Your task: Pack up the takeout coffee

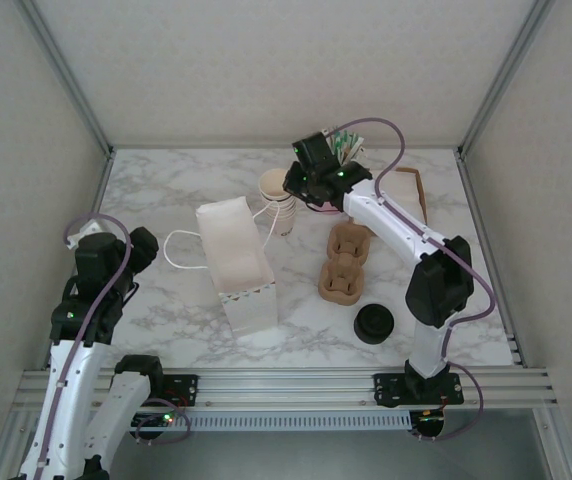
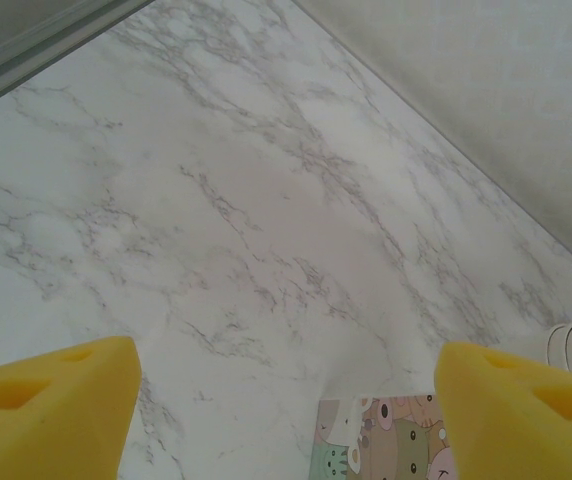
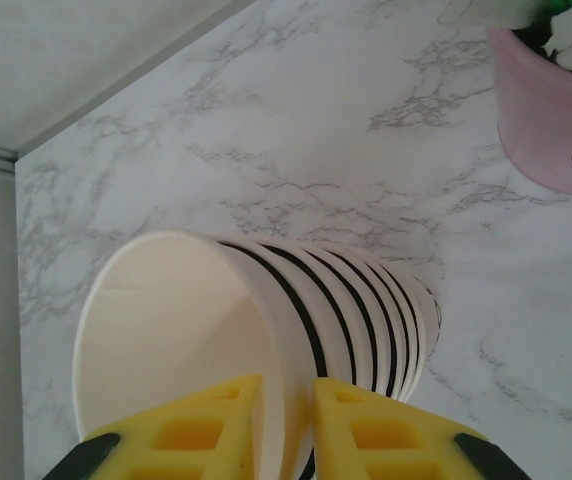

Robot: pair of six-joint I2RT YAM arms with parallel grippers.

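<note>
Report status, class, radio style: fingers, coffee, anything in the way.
Copy: right fingers pinch cup stack rim; left fingers open over bare table. Lidded coffee untouched near right base. A carrier lies between stack and coffee.

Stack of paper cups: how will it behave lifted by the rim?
The stack of paper cups is probably light: thin, empty paper. The right gripper pinches only the rim of the top cup, which may slide off alone or dent.

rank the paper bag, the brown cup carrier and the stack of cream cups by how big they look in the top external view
1. paper bag, clearly the largest.
2. brown cup carrier, well under the bag.
3. stack of cream cups, smallest, though it is seen from above, so its height is foreshortened.
</note>
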